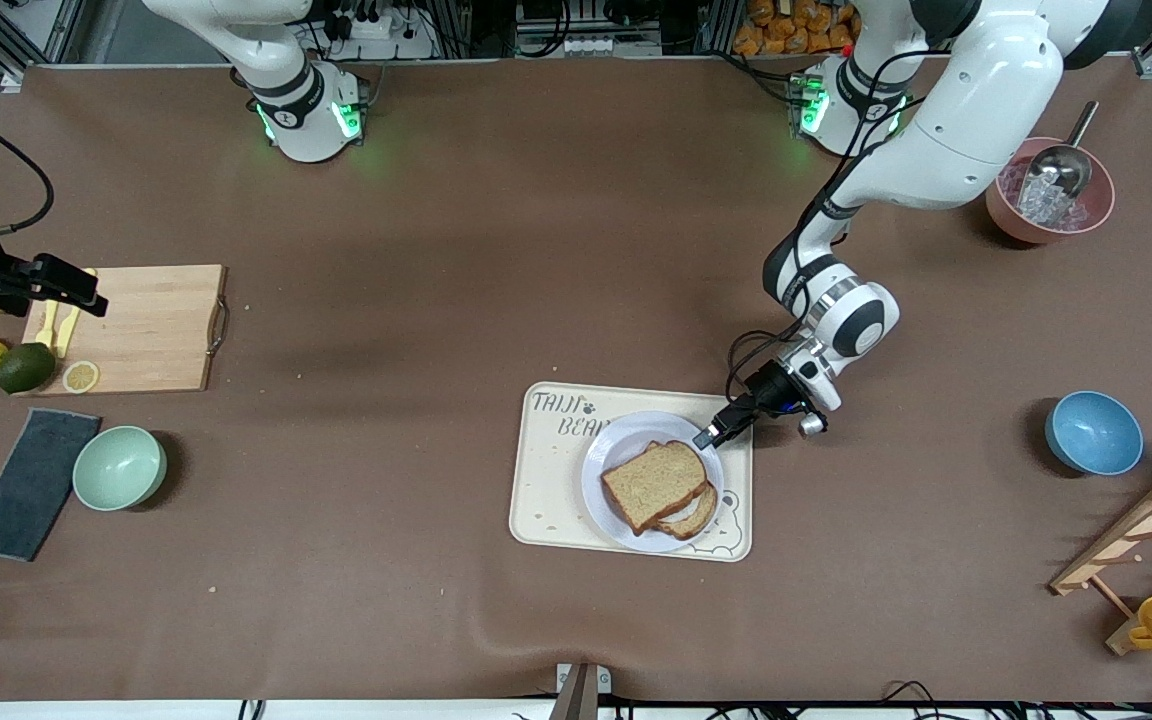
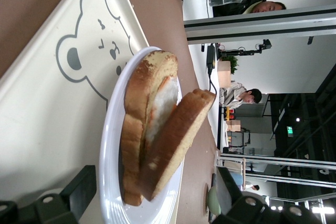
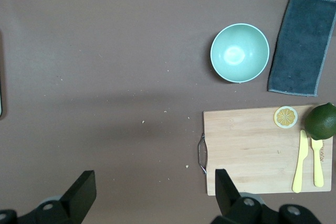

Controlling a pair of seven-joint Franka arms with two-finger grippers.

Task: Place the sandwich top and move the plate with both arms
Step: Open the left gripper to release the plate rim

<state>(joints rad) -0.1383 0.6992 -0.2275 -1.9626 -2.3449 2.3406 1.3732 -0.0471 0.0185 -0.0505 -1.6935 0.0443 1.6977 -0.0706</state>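
The sandwich top (image 1: 652,483), a light-brown slice with darker crust, lies askew on a lower slice (image 1: 696,516) on the white plate (image 1: 604,470). In the left wrist view the sandwich top (image 2: 178,140) leans on the lower slice (image 2: 137,114), with egg white showing between them, on the plate (image 2: 107,171). My left gripper (image 1: 719,430) hangs open over the plate's rim, and nothing is held between its fingers (image 2: 81,187). My right gripper (image 1: 76,290) waits open above the table by the wooden cutting board (image 1: 151,325).
The plate sits on a cream bear-print tray (image 1: 551,500). A mint bowl (image 1: 119,467), dark cloth (image 1: 31,483), lime (image 1: 25,367) and lemon slice (image 1: 81,376) lie toward the right arm's end. A blue bowl (image 1: 1093,432), wooden rack (image 1: 1151,540) and pink ice bowl (image 1: 1049,205) lie toward the left arm's end.
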